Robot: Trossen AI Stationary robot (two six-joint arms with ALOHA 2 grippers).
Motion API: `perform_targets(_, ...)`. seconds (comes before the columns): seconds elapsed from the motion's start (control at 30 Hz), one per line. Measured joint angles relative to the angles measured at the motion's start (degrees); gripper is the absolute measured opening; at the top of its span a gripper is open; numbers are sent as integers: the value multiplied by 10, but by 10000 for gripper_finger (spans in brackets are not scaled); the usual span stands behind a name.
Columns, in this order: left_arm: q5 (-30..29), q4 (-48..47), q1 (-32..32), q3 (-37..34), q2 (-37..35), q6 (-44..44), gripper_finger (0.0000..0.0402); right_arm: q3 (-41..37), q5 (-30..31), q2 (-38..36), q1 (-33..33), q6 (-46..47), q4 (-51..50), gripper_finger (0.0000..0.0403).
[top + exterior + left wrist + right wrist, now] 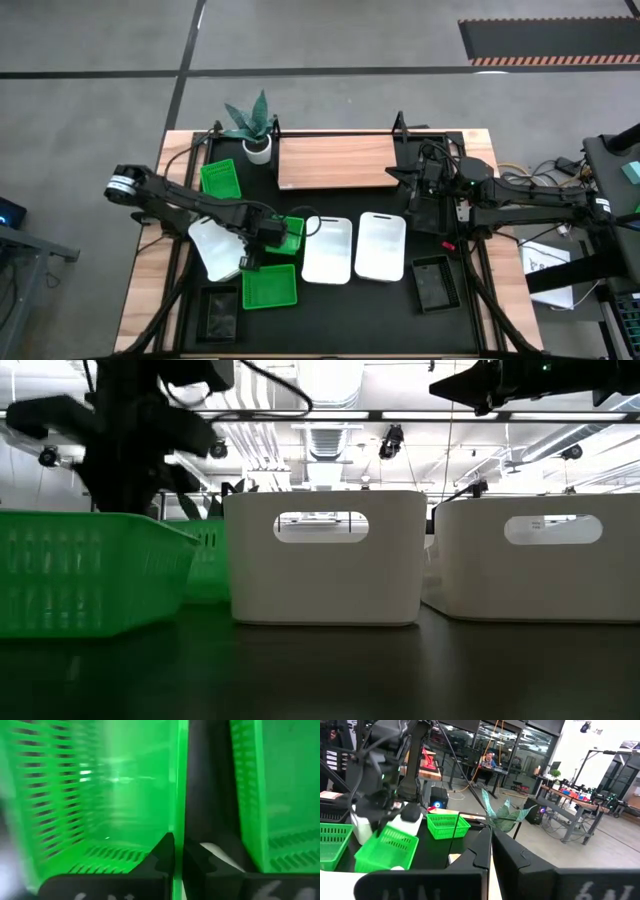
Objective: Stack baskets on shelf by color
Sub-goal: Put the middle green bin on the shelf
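Left pincer [179, 852] clamped on green basket [100, 795] wall, low view hides grip, right pincer [490, 845] closed over shelf [335, 162]

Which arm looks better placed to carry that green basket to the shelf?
The left: its gripper is clamped on the green basket; the right gripper, empty, waits beside the shelf.

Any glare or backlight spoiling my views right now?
Left wrist view: a glare streak on the wall of the gripped green basket, with the left claw shut on it. Low view: bright ceiling lights silhouette what hangs overhead. High view: even light, no glare; the right claw waits by the shelf.
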Motion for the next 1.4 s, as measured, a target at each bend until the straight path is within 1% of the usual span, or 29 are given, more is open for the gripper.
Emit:
perform_targets(0.07,-19,-41,0,26,-10,12,1,0,0,0,0,0,0,9)
perform_targets(0.13,-24,-75,0,53,-18,28,1,0,0,0,0,2,0,9)
perform_targets(0.2,-26,-89,0,77,-26,58,0,0,0,0,0,2,0,9)
perform_targets(0.3,-31,-85,0,114,-32,149,0,0,0,0,0,4,-1,9)
perform_targets(0.37,-63,-72,-1,137,-31,217,0,0,0,0,0,4,-3,9)
perform_targets(0.47,-152,-23,2,158,-25,318,0,0,0,0,0,4,-4,9)
perform_targets(0.53,-192,40,13,161,-21,385,0,0,0,0,0,4,-4,9)
perform_targets(0.6,-199,119,28,162,-16,431,0,0,0,0,0,4,-4,9)
perform_targets(0.67,-198,176,47,162,-11,456,0,0,0,0,0,4,-4,9)
perform_targets(0.73,-196,214,68,163,-6,488,0,0,0,0,0,11,-4,9)
perform_targets(0.8,-196,232,93,162,1,522,0,0,0,0,0,17,-4,9)
perform_targets(0.87,-196,260,119,162,7,537,0,0,0,0,0,21,-4,9)
perform_targets(0.97,-195,277,159,163,22,538,0,0,0,-1,0,20,-4,9)
perform_targets(1.13,-195,264,215,181,62,540,0,0,0,-2,0,24,-4,9)
perform_targets(1.27,-194,252,245,205,98,566,0,0,0,-2,0,24,-4,9)
perform_targets(1.4,-194,225,273,230,135,570,0,0,0,-2,0,24,-7,9)
